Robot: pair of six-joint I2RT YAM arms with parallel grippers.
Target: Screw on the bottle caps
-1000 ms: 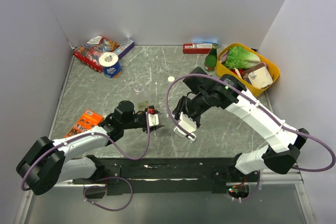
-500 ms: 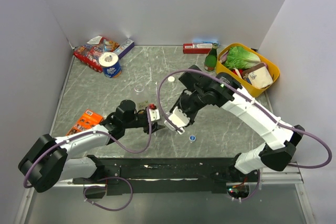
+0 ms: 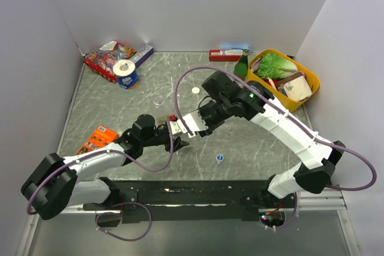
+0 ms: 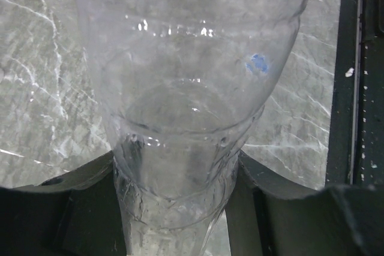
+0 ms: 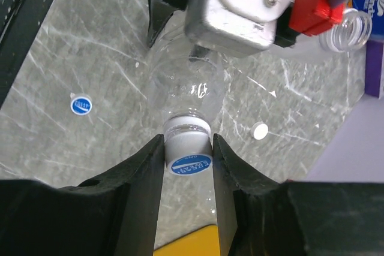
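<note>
Left end effector [image 4: 180, 208]: clamped on the lower body of a clear bottle [image 4: 186, 88], holding it off the bench [image 3: 258, 142]; the neck points away from it, toward the other arm.
Right end effector [image 5: 188, 148]: fingers pinching a blue-topped cap [image 5: 188, 155] by its rim; the cap sits right at the bottle's mouth.
What has just changed: a second ago the right end effector was already raised beside the left one; it has since turned and shifted only a little, and cap and neck now meet between the two.
Meaning for the task: I judge the carry done and the turning of the cap under way; whether the threads have caught yet I cannot tell.
Next move calls for: opening the right fingers to let go of the cap, while the left grip stays firm; a tilted cap could cross-thread.
Left to do: a loose blue cap [image 3: 220, 157] lies behind the right end effector, toward the arm bases; a white cap [image 3: 195, 90] and a second bottle [image 3: 159, 100] wait beyond both end effectors.
</note>
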